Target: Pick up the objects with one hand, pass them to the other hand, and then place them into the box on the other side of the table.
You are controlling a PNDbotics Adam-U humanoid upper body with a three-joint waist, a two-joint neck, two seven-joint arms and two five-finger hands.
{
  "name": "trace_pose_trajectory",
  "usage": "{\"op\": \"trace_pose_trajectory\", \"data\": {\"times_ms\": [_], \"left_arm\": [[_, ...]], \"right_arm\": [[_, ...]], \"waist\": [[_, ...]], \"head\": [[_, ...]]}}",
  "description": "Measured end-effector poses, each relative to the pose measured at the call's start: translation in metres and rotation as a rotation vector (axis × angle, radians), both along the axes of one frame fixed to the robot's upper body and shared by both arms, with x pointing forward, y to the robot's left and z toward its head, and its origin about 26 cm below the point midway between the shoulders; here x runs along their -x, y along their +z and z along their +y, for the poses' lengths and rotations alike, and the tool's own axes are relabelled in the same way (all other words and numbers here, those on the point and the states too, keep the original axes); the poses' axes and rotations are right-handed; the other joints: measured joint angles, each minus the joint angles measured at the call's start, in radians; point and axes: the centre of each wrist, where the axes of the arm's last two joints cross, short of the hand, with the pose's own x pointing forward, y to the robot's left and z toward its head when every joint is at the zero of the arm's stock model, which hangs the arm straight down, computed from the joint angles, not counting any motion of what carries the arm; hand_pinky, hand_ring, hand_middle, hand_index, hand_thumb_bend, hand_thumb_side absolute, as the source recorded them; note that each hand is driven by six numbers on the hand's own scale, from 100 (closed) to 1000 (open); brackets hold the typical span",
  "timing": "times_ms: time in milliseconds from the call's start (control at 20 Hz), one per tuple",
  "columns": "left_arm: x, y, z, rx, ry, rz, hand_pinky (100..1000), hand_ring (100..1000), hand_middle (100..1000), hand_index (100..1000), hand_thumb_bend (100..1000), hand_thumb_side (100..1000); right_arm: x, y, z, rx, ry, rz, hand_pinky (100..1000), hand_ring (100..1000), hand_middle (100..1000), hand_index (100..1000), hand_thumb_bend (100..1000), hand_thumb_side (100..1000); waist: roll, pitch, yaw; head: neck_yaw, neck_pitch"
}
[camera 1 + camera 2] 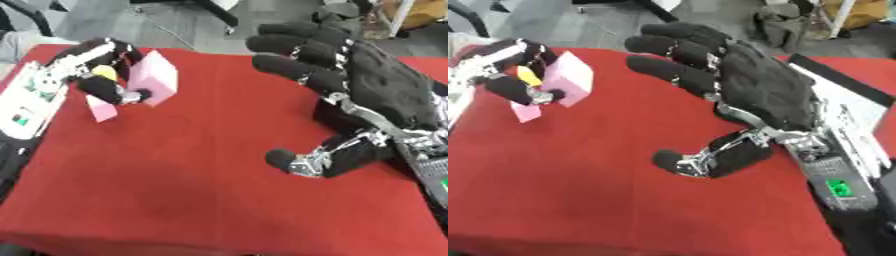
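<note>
Nearest me, my right hand [763,95] is hovering over the red cloth worktop [201,175], black fingers spread straight, thumb low, gripping nothing. Wide bare cloth is lying between my 2 hands. Near the far-left edge, my left hand [101,82] is curling round a pink boxy block [153,77], with something small and yellow beside it.

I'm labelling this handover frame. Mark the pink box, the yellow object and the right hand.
pink box [573,80], right eye view, its front face.
yellow object [528,76], right eye view, the part showing between the left hand's fingers.
right hand [767,90], right eye view, the back of the hand.
</note>
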Motion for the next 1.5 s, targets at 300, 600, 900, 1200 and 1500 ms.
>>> {"op": "trace_pose_trajectory", "data": {"times_ms": [300, 600, 900, 1200, 1500], "left_arm": [[-0.003, 0.0, -0.036, 0.063, -0.157, 0.074, 658, 510, 486, 669, 365, 217], [-0.002, 0.009, -0.062, 0.031, -0.312, 0.124, 665, 526, 499, 681, 370, 233], [0.002, 0.016, -0.074, 0.007, -0.4, 0.147, 671, 538, 507, 687, 378, 252], [0.004, 0.018, -0.08, 0.0, -0.442, 0.171, 684, 567, 525, 702, 386, 272], [0.005, 0.02, -0.083, -0.01, -0.462, 0.182, 693, 589, 547, 720, 391, 273]], "right_arm": [[0.003, 0.005, 0.01, -0.014, 0.052, -0.038, 925, 960, 950, 1000, 341, 482], [0.003, 0.004, 0.019, 0.053, 0.101, -0.053, 918, 947, 942, 1000, 337, 455], [0.0, 0.003, 0.023, 0.124, 0.12, -0.041, 916, 942, 934, 1000, 340, 450], [-0.004, 0.001, 0.023, 0.181, 0.1, -0.026, 914, 936, 926, 1000, 337, 416], [-0.012, -0.004, 0.02, 0.232, 0.037, -0.017, 910, 930, 922, 1000, 338, 396]], "waist": [[0.0, 0.0, -0.001], [0.0, 0.0, -0.001], [0.0, 0.0, 0.001], [0.002, 0.001, 0.003], [0.006, 0.002, 0.004]], "head": [[-0.01, 0.0], [-0.019, 0.0], [-0.024, 0.0], [-0.025, 0.0], [-0.026, 0.0]]}}
